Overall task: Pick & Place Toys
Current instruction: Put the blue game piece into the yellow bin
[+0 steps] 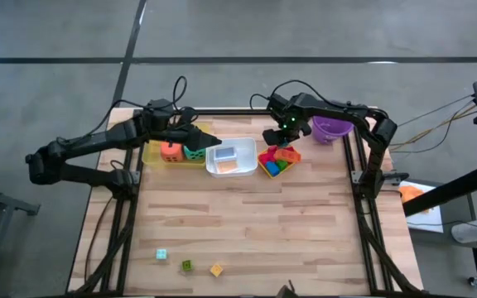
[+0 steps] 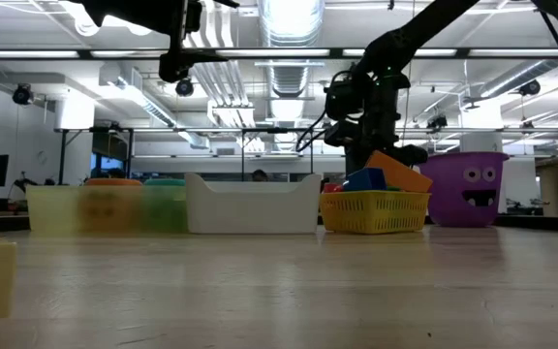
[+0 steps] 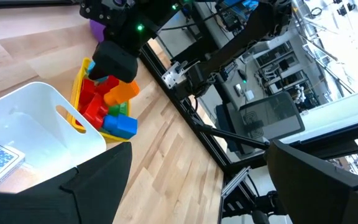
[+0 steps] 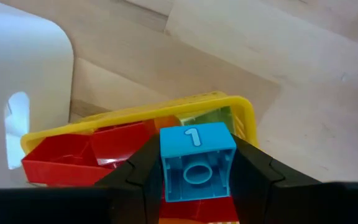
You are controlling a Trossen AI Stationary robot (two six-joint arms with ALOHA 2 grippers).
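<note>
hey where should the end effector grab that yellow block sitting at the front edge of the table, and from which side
Take the yellow block from straight above, fingers closing on two opposite flat sides. It lies alone on bare table, apart from the green block beside it, so nothing seems to crowd the fingers. Its exact tilt is too small to tell.

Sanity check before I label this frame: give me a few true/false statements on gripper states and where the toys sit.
1. The right gripper is shut on a blue block marked 1. True.
2. That block hangs over the white tray. False: it is above the yellow basket of blocks; the white tray is beside it.
3. The two dice sit in the tray under the left gripper. True.
4. The purple bucket stands at the near edge of the table. False: it is at the far right corner, behind the right arm.
5. Three small blocks lie apart near the front edge. True.
6. The left gripper holds a card. False: its fingers are open and empty.
</note>
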